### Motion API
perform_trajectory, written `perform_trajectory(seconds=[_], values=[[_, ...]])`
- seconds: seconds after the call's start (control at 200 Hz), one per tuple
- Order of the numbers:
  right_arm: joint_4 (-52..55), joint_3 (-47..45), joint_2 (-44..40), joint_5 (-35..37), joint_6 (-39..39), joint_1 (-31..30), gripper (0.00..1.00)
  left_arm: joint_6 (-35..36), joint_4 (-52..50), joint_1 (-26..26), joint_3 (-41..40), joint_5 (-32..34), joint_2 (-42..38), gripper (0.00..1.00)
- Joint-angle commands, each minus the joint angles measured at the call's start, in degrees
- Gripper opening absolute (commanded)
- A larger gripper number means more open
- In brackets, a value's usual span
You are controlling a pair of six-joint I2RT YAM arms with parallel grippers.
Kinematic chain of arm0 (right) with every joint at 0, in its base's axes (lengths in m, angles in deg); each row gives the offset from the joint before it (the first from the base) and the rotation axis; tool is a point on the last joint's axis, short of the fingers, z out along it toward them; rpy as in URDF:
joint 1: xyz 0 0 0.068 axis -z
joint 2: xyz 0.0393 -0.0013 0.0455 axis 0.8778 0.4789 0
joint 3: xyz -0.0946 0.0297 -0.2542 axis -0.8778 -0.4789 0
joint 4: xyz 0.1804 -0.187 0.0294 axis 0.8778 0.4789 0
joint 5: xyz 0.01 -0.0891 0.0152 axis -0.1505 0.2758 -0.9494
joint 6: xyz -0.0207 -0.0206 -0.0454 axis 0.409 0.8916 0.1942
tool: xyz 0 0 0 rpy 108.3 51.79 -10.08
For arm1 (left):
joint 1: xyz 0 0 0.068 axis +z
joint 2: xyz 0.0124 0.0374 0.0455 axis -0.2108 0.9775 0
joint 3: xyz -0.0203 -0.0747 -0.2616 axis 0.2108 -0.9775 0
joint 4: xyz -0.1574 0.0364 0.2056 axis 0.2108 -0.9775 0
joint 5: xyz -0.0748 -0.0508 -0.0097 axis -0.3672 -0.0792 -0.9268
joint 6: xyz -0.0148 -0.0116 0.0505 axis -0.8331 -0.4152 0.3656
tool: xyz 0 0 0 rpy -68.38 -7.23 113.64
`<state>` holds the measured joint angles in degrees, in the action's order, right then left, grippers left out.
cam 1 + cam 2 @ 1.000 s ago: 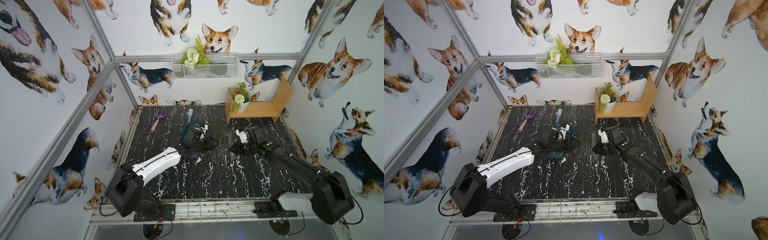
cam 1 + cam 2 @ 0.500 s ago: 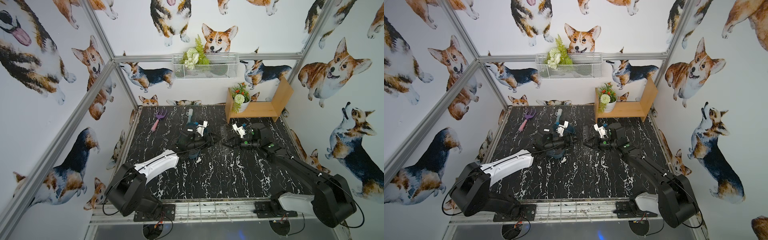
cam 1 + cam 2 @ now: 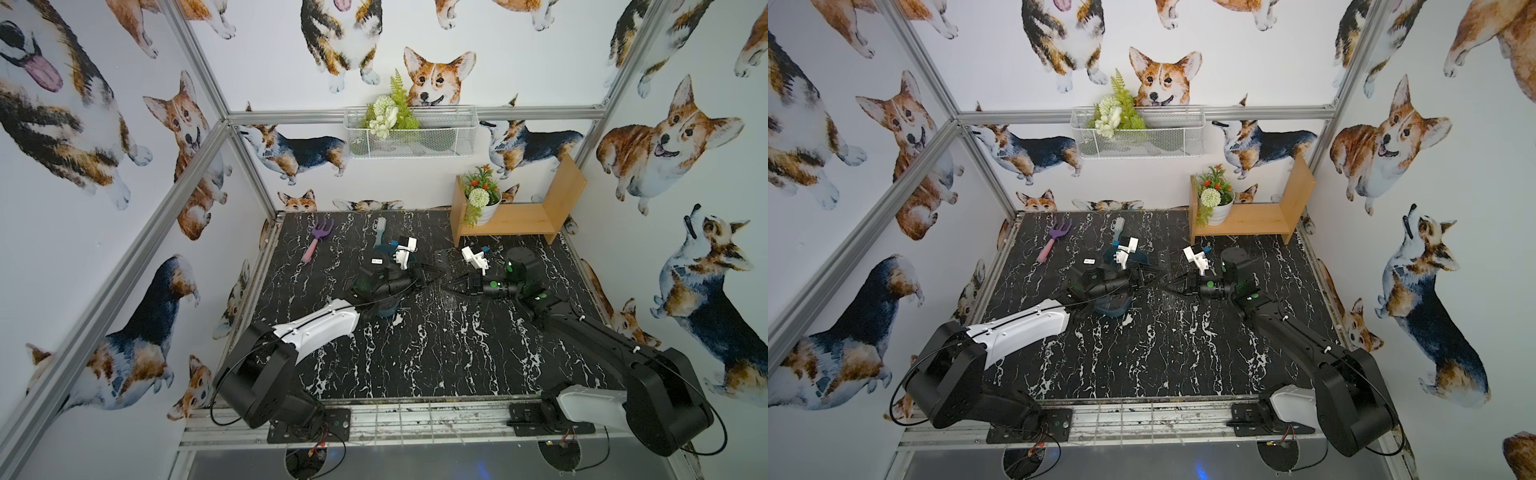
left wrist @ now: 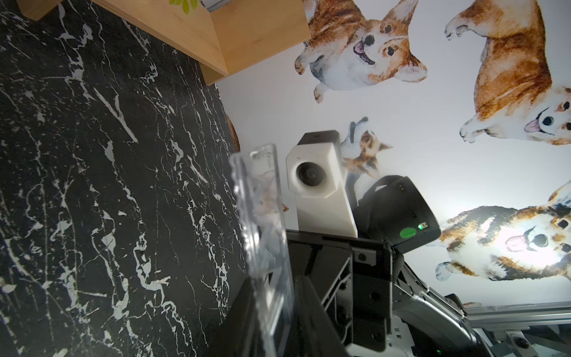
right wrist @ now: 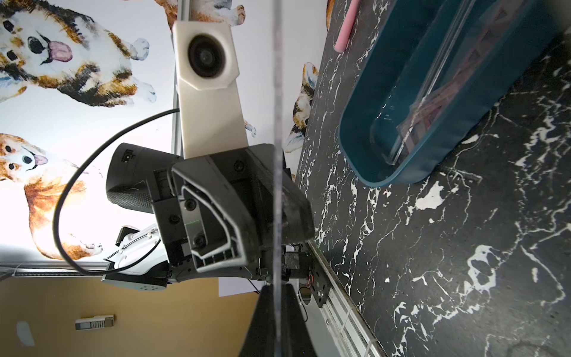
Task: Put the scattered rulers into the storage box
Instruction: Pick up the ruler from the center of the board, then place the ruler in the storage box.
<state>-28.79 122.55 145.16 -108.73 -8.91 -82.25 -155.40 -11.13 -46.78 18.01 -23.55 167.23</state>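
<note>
I have the clear ruler (image 4: 262, 216) in the air above the bench (image 3: 415, 353), bridged between both arms where they meet tip to tip near the middle. The right end effector (image 3: 453, 286) is pressed tight on one end of it. The left end effector (image 3: 426, 277) has a finger on either face of the strip, and from both wrist views I read that as a pinch on the same ruler, so I judge this a handover with neither side let go. The storage box (image 5: 457, 142) sits on the bench just beneath the left arm, mostly covered by it in both top views. The right wrist view looks into the box, where a reddish ruler (image 5: 432, 102) lies inside with what seems to be another clear strip (image 5: 445, 61) leaning along the wall, so part of the job looks done. What remains, as I see it, is for the right side to release and the left to carry this ruler over the box and drop it in. I can't make out any other ruler loose on the marbled bench, though a see-through strip would be easy to miss there.
</note>
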Motion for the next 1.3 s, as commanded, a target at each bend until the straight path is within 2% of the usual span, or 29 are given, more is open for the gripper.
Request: perform_trajectory(seconds=[0.0,0.035,0.08,0.105,0.165,0.205,0.25,0.305,0.325,0.51,0.691,0.831,0.936,1.056,1.216,1.296], values=[[-3.5,-0.1,-0.3,-2.2,-0.9,0.0,0.00,-2.2,5.3,0.1,-0.3,-1.8,0.5,0.15],[-3.5,-0.1,-0.4,-2.4,-0.8,0.0,0.00,-2.7,6.1,0.1,-0.5,-1.9,0.6,0.12],[-3.3,-0.1,-0.5,-2.5,-0.6,0.0,0.06,-3.2,6.7,0.1,-0.5,-2.2,0.8,0.04],[-3.1,0.0,-0.5,-2.5,-0.4,0.0,0.14,-3.4,6.8,0.2,-0.4,-2.2,0.8,0.00],[-1.1,0.5,-1.0,-1.7,1.3,0.1,0.38,-3.5,6.7,0.4,-0.2,-2.5,0.7,0.00],[3.1,1.6,-1.4,-0.2,4.1,0.4,0.50,-3.1,5.5,0.7,0.0,-2.7,0.3,0.00],[8.0,3.1,-1.8,1.7,8.1,0.9,0.59,-2.0,2.9,1.3,0.4,-2.7,-0.2,0.00],[14.3,5.1,-2.1,4.4,12.5,1.5,0.62,0.4,-1.6,2.3,1.3,-2.7,-1.2,0.00],[15.9,5.5,-2.2,4.9,13.6,1.7,0.66,1.6,-3.6,2.8,1.7,-2.6,-1.6,0.00],[25.5,9.0,-1.9,9.7,20.8,4.2,0.67,14.1,-25.8,7.6,8.0,-2.0,-4.2,0.00],[39.3,15.6,1.4,22.3,31.5,4.3,0.64,26.5,-44.5,11.6,15.6,1.3,-3.9,0.00],[44.4,18.7,2.8,30.1,36.3,4.3,0.64,35.6,-56.8,14.0,21.4,5.8,-1.6,0.00],[45.0,19.1,3.4,31.4,37.3,4.3,0.64,40.9,-62.7,15.7,25.4,8.8,1.3,0.00],[44.5,18.2,3.6,31.5,37.4,4.3,0.64,46.7,-69.2,16.1,30.5,15.8,5.1,0.00],[44.2,17.2,3.3,31.9,37.6,4.0,0.64,52.3,-72.9,16.1,34.5,22.3,9.6,0.00],[44.4,16.9,3.2,32.4,37.8,4.0,0.64,54.4,-73.5,16.1,35.8,23.4,12.8,0.00]])
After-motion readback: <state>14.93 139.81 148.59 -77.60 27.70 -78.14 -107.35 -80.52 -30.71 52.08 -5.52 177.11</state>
